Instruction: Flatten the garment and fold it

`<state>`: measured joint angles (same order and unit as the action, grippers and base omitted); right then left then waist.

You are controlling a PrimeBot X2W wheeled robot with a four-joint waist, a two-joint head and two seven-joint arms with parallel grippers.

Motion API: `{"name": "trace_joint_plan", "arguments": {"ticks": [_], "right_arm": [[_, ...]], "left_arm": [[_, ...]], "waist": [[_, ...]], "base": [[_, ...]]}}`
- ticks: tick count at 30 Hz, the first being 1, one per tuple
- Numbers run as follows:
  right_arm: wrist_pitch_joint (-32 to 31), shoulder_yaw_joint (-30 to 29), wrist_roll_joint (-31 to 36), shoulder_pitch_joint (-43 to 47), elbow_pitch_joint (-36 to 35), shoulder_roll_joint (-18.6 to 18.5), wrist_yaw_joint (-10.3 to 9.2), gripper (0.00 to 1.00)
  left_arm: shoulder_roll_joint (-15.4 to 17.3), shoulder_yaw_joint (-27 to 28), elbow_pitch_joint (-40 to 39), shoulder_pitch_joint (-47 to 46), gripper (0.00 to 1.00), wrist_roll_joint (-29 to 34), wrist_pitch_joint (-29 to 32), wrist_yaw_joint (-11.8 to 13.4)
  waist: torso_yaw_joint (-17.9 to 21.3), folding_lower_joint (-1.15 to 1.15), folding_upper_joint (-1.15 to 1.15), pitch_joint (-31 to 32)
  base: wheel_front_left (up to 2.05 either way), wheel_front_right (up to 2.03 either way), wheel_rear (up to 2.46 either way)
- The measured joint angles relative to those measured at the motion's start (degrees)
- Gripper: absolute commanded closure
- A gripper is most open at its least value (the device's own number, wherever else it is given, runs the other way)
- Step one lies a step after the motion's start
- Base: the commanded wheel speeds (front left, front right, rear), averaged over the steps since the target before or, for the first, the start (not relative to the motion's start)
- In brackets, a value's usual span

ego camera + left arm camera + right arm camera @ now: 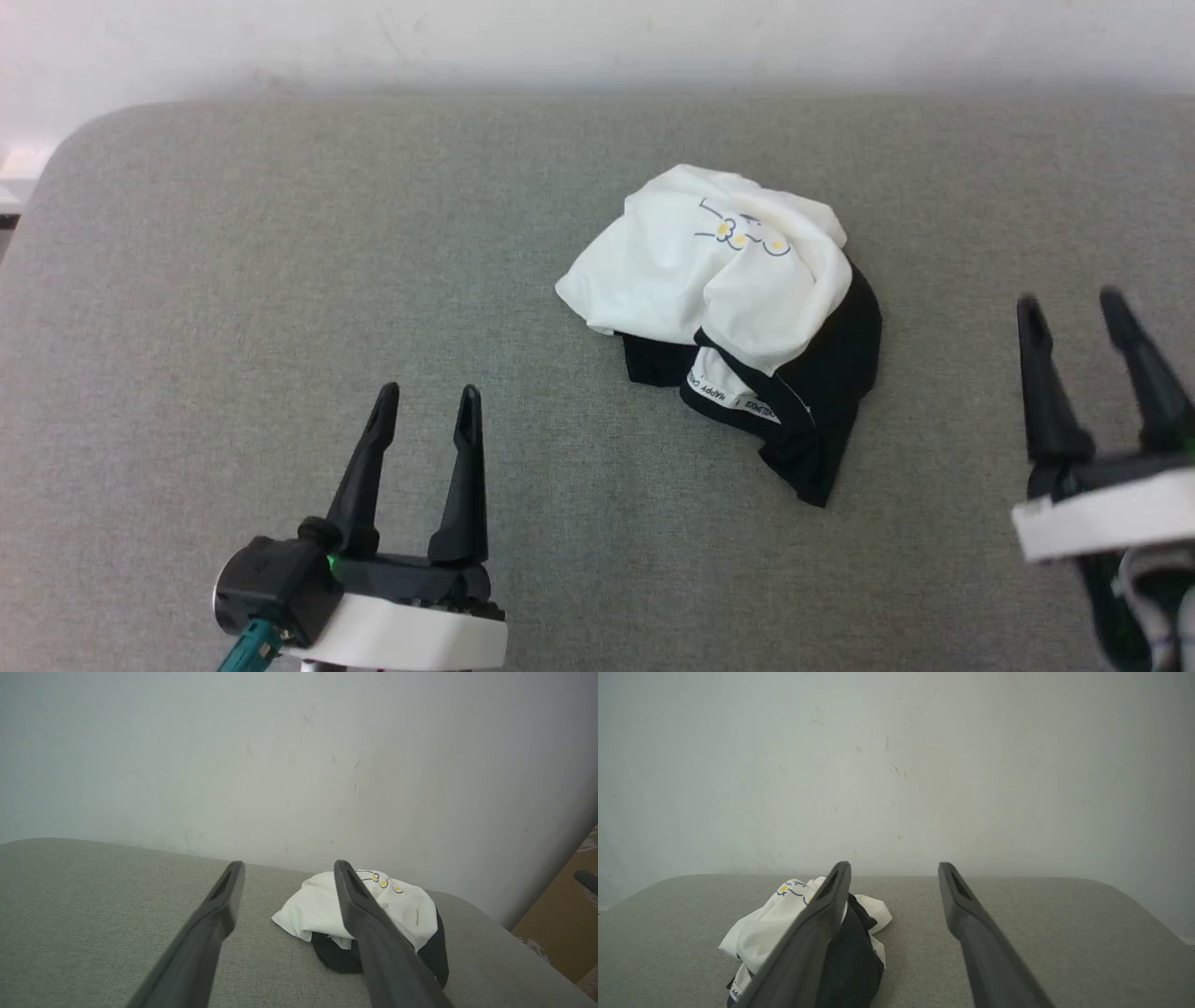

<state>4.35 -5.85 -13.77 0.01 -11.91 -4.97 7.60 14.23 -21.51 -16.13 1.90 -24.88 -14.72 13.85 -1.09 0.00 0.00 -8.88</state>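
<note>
The garment lies crumpled on the grey surface, right of centre. My left gripper and right gripper hover nearer, both spread, empty, apart from it.

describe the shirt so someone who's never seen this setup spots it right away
A grey fabric surface meets a pale wall. Right of its middle lies the garment, a crumpled heap. Unlike the left gripper and right gripper flanking it, it is soft cloth: white on top with a small yellow-dotted print, black underneath.
</note>
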Motion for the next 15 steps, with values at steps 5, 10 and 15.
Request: {"name": "trace_joint_plan", "arguments": {"ticks": [5, 10, 15], "right_arm": [[-9.18, 0.90, -3.16, -9.37, -0.16, -5.63, 0.00, 0.00], [-17.84, 2.86, -7.16, -19.52, 3.81, -11.49, 0.00, 0.00], [-25.73, 7.25, -10.18, -26.60, 10.46, -16.26, -0.01, 0.00]], "left_arm": [[-2.47, 0.90, 1.25, -0.33, 0.00, 1.81, -0.01, -2.77], [-5.27, 1.25, 2.37, -2.25, 0.00, 3.60, 0.00, -4.92], [-7.51, 1.37, 3.74, -3.70, 0.00, 4.89, 0.00, -7.13]], "waist": [[-0.70, 0.01, 0.00, -2.06], [-1.58, 0.01, 0.00, -5.01], [-2.76, 0.01, 0.00, -8.24]], "base": [[0.00, 0.00, 0.00], [0.00, 0.00, 0.00], [0.00, 0.00, 0.00]]}}
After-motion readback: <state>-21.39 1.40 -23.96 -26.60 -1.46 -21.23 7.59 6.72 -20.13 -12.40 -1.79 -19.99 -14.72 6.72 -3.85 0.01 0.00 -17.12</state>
